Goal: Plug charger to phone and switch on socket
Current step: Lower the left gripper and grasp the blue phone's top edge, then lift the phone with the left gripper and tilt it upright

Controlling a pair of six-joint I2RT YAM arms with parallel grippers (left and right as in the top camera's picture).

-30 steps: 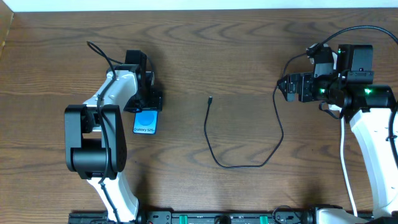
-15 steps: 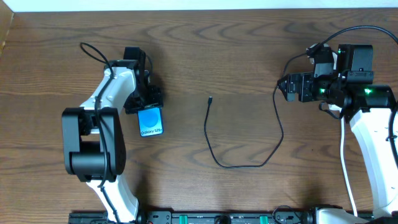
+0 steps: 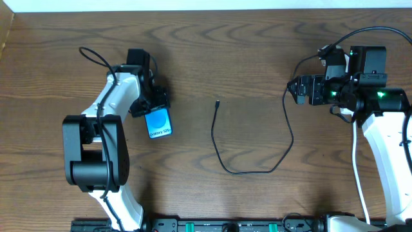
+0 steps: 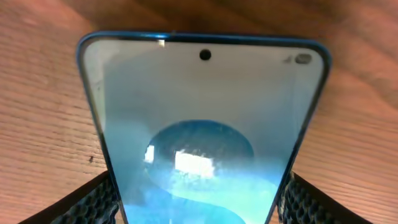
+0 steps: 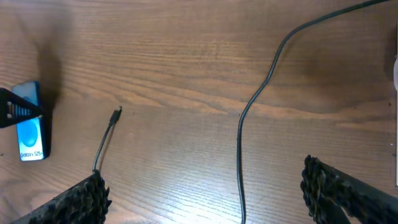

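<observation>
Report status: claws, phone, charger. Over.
Left claw shut on phone. Right claw open, empty. Charger tip loose on table, not plugged in. Nothing between phone and tip.

A dark brown wooden table [image 3: 257, 51] fills the view. Along the table's far edge runs a pale white strip [image 3: 193, 5].
</observation>
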